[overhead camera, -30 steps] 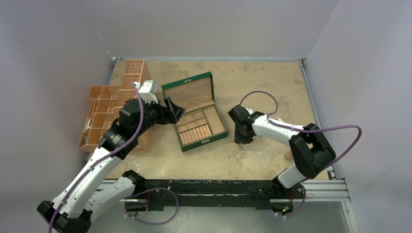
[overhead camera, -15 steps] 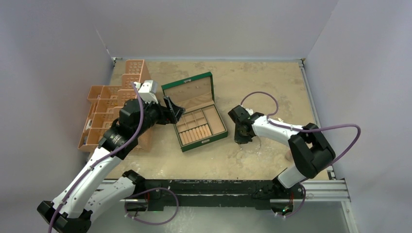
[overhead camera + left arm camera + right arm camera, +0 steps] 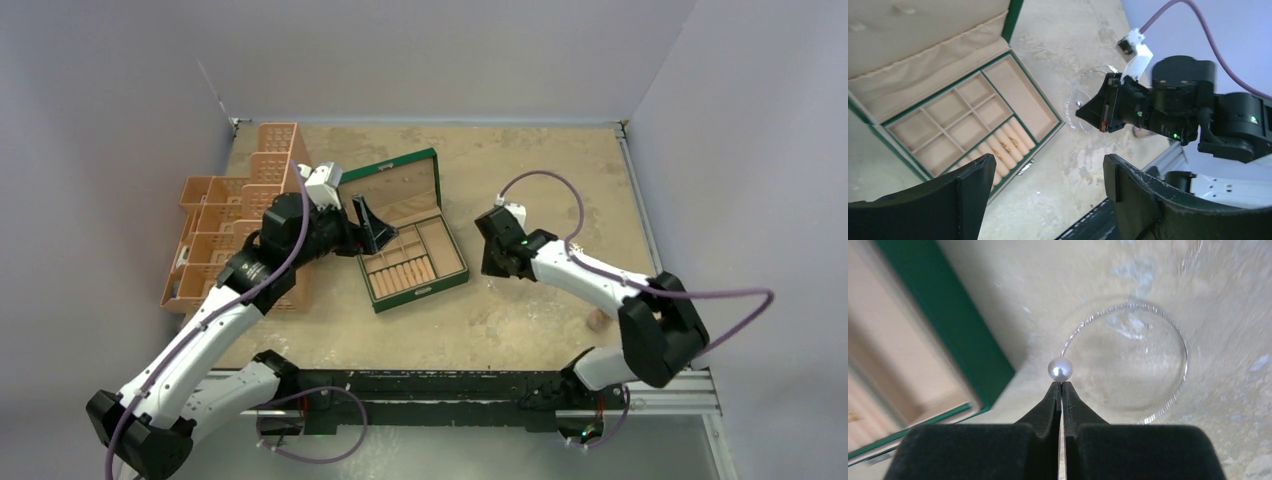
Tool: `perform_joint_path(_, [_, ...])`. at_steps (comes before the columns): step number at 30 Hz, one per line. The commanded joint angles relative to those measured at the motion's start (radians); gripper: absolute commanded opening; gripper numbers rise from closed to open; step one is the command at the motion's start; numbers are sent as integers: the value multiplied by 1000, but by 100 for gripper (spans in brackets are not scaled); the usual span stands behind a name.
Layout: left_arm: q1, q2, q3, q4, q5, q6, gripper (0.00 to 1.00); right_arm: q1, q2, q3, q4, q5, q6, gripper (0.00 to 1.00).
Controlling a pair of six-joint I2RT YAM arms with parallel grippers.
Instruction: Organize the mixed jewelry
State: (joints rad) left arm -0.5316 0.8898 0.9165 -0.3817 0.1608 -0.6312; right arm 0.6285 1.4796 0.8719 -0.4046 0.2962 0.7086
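Pinching the thin silver wire hoop (image 3: 1128, 305) by its pearl bead (image 3: 1060, 369) in the closed right gripper (image 3: 1061, 385), beside the green box (image 3: 1037, 86) (lid up); hovering the wide-open left gripper (image 3: 1048, 185) above it

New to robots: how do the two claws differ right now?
The left gripper stands wide open and empty; the right gripper is pinched shut on the silver hoop, under its pearl. The left hovers over the green box, the right beside it. Both are black.
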Motion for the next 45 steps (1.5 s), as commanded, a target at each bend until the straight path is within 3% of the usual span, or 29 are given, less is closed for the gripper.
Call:
perform_joint_path(1, [0, 50, 90, 51, 90, -131, 79, 4, -136, 57, 139, 38, -77, 0])
perform_joint_path(13, [27, 219, 247, 61, 165, -212, 79, 4, -342, 6, 477, -140, -230, 0])
perform_joint_path(18, [91, 264, 350, 26, 207, -189, 80, 5, -393, 6, 558, -350, -349, 0])
perform_joint_path(23, [175, 346, 442, 8, 406, -173, 80, 5, -417, 7, 650, -511, -391, 0])
perform_joint_path(29, [179, 452, 532, 3, 637, -117, 81, 29, -407, 27, 677, -708, -443, 0])
perform_joint_path(36, [179, 486, 480, 8, 700, -89, 81, 118, -385, 68, 651, -716, -513, 0])
perform_joint_path(45, [179, 491, 429, -94, 620, 20, 82, 152, -328, 114, 628, -731, -559, 0])
